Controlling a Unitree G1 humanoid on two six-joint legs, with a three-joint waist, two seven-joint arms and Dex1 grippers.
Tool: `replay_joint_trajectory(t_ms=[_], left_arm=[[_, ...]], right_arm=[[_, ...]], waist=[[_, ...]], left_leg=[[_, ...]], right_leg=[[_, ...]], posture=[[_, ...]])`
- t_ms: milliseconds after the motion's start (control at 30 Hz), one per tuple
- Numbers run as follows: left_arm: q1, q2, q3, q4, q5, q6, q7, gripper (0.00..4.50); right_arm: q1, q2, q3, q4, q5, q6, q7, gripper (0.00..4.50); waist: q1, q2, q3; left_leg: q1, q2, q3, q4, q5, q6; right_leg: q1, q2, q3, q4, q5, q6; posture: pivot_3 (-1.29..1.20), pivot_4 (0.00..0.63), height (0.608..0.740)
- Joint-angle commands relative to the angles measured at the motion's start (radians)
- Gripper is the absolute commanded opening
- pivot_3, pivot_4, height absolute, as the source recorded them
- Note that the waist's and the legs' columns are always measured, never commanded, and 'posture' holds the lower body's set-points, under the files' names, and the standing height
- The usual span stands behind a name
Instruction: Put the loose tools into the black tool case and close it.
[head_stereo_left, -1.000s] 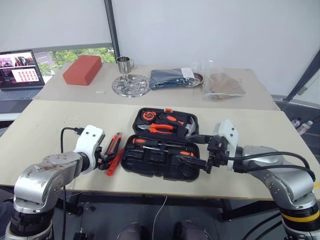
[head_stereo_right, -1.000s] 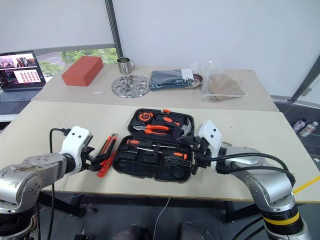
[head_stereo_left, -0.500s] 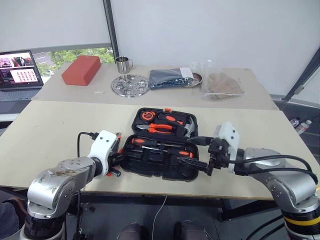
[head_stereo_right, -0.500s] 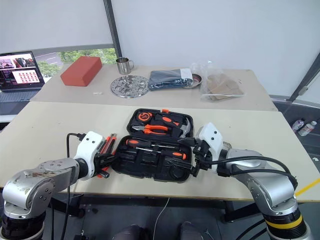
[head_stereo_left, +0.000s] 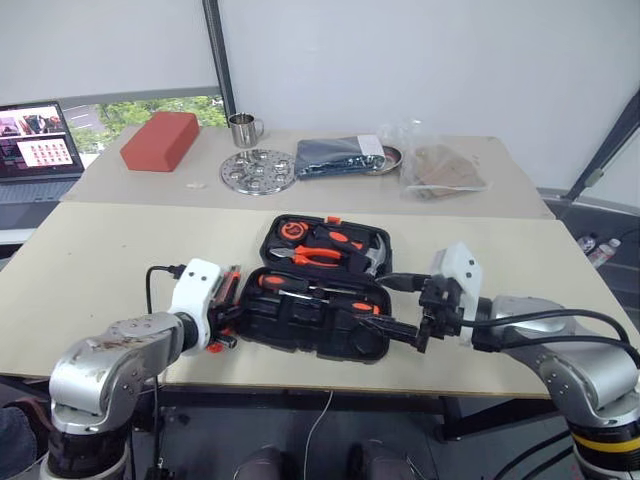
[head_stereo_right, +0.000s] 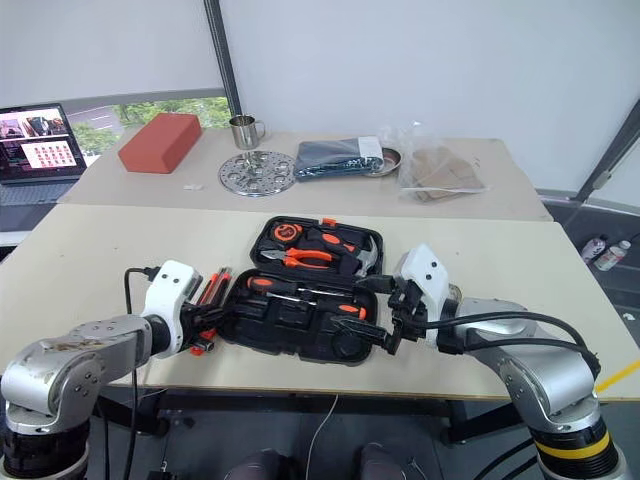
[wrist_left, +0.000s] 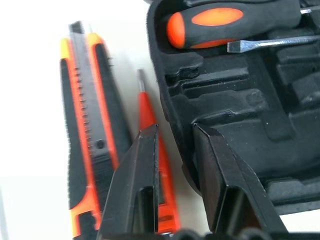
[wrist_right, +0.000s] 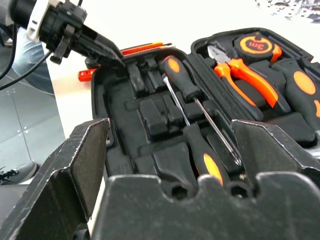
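The black tool case (head_stereo_left: 300, 325) lies open at the middle of the near table, with two screwdrivers (wrist_right: 182, 82) in its moulded slots. Left of it on the table lie the orange-black utility knife (wrist_left: 87, 135) and the thin orange pen-like tool (wrist_left: 147, 107). My left gripper (head_stereo_left: 226, 320) sits low at the case's left front corner, over the pen-like tool and beside the knife. My right gripper (head_stereo_left: 393, 305) hangs over the case's right front part, open wide with nothing between its fingers.
Orange pliers (head_stereo_left: 325, 253) and a round tape measure (head_stereo_left: 294, 230) sit in the case's far half. On the far table stand a red block (head_stereo_left: 158, 140), a metal cup (head_stereo_left: 243, 128), a perforated metal disc (head_stereo_left: 258, 169), a dark bundle (head_stereo_left: 340, 155) and a plastic bag (head_stereo_left: 440, 170). A laptop (head_stereo_left: 35, 135) is far left.
My left wrist has rolled and its forearm has swung in toward the case; the hand stays by the case's left front corner. The right arm has kept still.
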Motion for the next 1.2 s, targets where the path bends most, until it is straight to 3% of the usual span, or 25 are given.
replay_joint_trajectory(t_ms=[33,167,400,567,1033,1133,1200], left_arm=[[-0.020,-0.017,0.047,0.003,0.011,-0.018,0.017,1.16],[-0.060,-0.081,0.079,-0.009,-0.014,-0.016,0.022,1.16],[-0.038,-0.082,0.058,-0.009,0.031,-0.010,0.063,1.16],[-0.020,-0.091,0.022,-0.023,0.033,0.009,0.077,0.05],[0.030,-0.087,-0.098,-0.038,0.032,-0.013,0.062,0.05],[0.031,-0.081,-0.090,-0.035,0.039,-0.027,0.060,0.73],[0.032,-0.070,-0.091,-0.030,0.044,-0.034,0.059,1.42]], right_arm=[[-0.004,0.001,-0.017,-0.034,0.023,0.002,-0.008,4.50],[-0.005,-0.002,-0.017,-0.034,0.028,0.003,-0.011,4.50],[-0.006,-0.009,-0.024,-0.036,0.034,0.011,-0.011,4.50],[-0.007,-0.014,-0.028,-0.039,0.042,0.020,-0.010,4.50],[-0.023,-0.022,-0.041,-0.041,0.072,0.032,-0.021,4.50],[-0.017,-0.024,-0.046,-0.044,0.076,0.034,-0.023,4.50],[-0.015,-0.025,-0.046,-0.044,0.076,0.034,-0.023,4.50]], waist=[[0.001,0.000,0.000],[0.004,-0.001,0.000],[0.004,-0.002,0.001],[0.004,-0.002,0.001],[0.010,-0.002,0.001],[0.014,-0.002,0.001],[0.015,-0.002,0.001]], left_leg=[[0.000,0.000,0.000,0.000,0.000,0.000],[-0.001,-0.001,0.000,0.000,0.000,0.000],[-0.001,-0.002,-0.001,0.000,0.000,0.001],[-0.001,-0.002,-0.001,0.000,0.000,0.001],[-0.002,-0.002,-0.001,0.000,-0.001,0.001],[-0.002,-0.002,-0.001,0.000,-0.001,0.002],[-0.002,-0.002,-0.001,0.000,-0.001,0.002]], right_leg=[[0.000,0.000,0.000,0.000,0.000,0.000],[0.000,0.000,0.000,0.000,0.000,-0.001],[0.000,0.000,-0.001,0.000,0.000,-0.001],[0.000,0.000,-0.001,0.000,0.000,-0.001],[0.000,-0.001,-0.001,-0.001,0.001,-0.001],[0.000,-0.002,-0.001,-0.001,0.001,-0.001],[0.000,-0.002,-0.001,-0.001,0.001,-0.001]], posture=[[0.00,0.150,0.736],[0.00,0.150,0.736],[0.00,0.150,0.736],[0.00,0.150,0.736],[0.00,0.150,0.736],[0.00,0.150,0.736],[0.00,0.150,0.736]])
